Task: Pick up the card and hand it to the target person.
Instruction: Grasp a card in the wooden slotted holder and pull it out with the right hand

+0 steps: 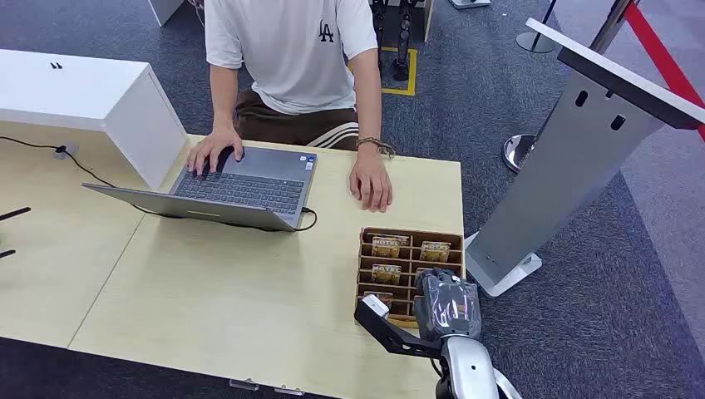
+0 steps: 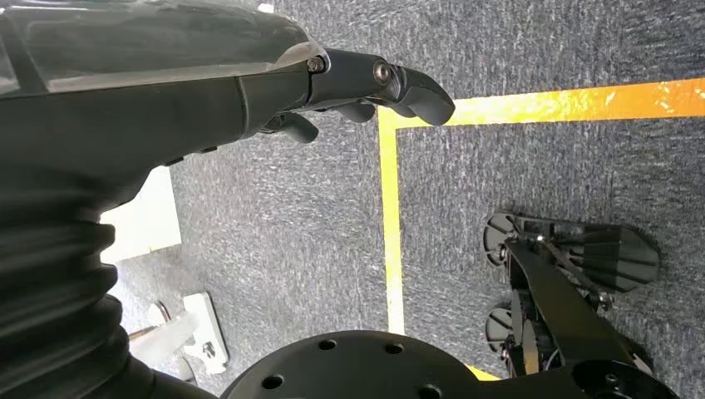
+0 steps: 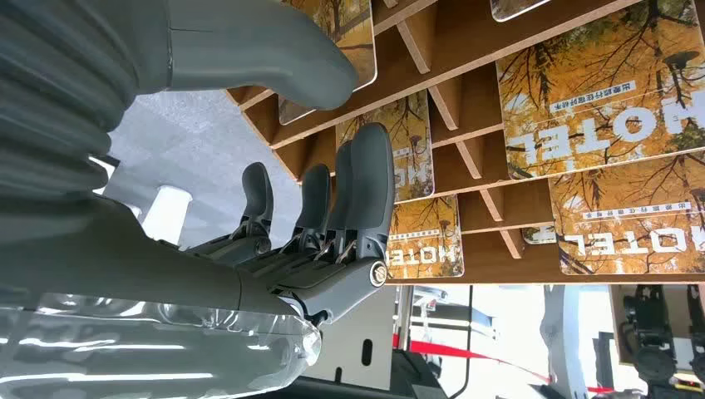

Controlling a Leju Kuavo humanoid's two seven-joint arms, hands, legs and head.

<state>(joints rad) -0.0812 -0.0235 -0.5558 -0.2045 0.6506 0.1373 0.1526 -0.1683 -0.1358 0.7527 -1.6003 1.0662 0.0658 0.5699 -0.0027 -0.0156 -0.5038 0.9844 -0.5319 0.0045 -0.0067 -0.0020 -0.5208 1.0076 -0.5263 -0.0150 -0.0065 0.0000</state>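
A wooden rack [image 1: 366, 249] near the table's right edge holds several orange hotel cards [image 1: 434, 249] in its slots. My right hand [image 1: 447, 303] hovers over the rack's near right corner. In the right wrist view the cards [image 3: 615, 125] stand in the rack [image 3: 465, 33]; my right hand [image 3: 332, 208] has its fingers bent at the knuckles just in front of them, the thumb [image 3: 249, 50] across the edge of one card, with nothing clearly gripped. The target person [image 1: 291, 50], in a white shirt, sits at the far side. My left hand [image 2: 166, 91] hangs over the floor, holding nothing.
An open laptop [image 1: 237, 187] lies under the person's one hand; their other hand [image 1: 372, 184] rests flat on the table [image 1: 224, 299] just beyond the rack. A white box [image 1: 91, 96] stands far left. A grey slanted stand [image 1: 574, 158] is right of the table.
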